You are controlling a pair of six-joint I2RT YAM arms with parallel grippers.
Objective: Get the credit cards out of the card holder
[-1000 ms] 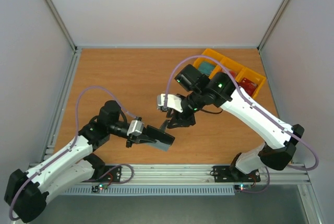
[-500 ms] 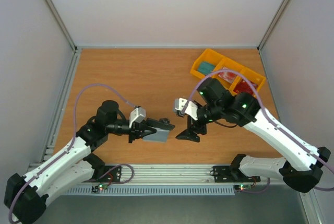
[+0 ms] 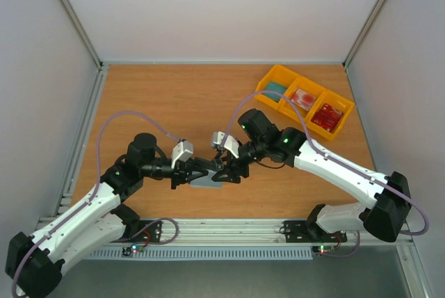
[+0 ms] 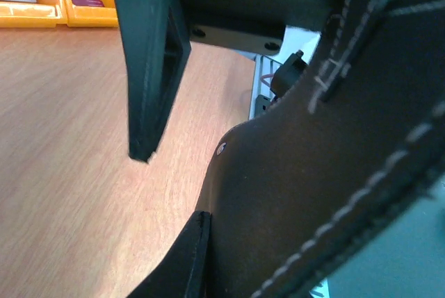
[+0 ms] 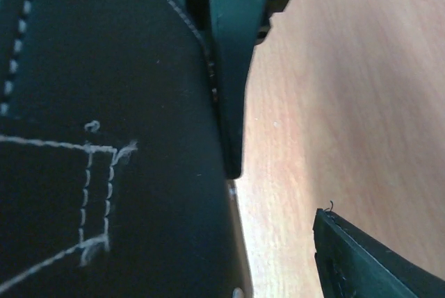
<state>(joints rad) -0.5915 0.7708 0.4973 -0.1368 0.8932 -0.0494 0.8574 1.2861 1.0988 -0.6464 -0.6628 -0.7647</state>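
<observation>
Card holder [image 3: 208, 181] is sitting lower centre of top view, left gripper [image 3: 197, 173] clamping it; right gripper [image 3: 224, 171] is hovering at its end, jaws apart; should be pinching only the hidden credit cards, pulling straight out

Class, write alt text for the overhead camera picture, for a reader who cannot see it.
Over a wooden table, a robot's left claw grips a black card holder while its open right claw is at the holder's edge. A yellow three-compartment tray sits at the far right.
</observation>
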